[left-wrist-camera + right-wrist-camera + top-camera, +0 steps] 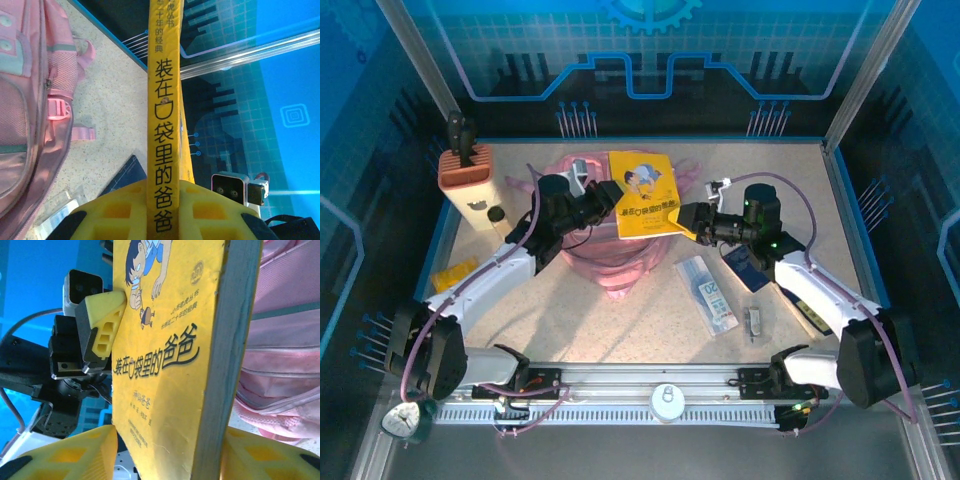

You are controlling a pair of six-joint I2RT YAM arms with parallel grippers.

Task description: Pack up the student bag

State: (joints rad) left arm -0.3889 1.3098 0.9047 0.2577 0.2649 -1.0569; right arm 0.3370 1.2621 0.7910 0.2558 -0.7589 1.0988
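student bag (608, 262): lying in the middle of the scene, partly under the book.
book (642, 195): hanging over the bag, flanked from two sides.
left gripper (613, 197): we are pinching the spine, jaws narrow.
right gripper (684, 215): jaws straddling the opposite corner; they are closing but not yet pressing.
doing it well: we are wanting a firm second grip before either lets go, keeping the book level.
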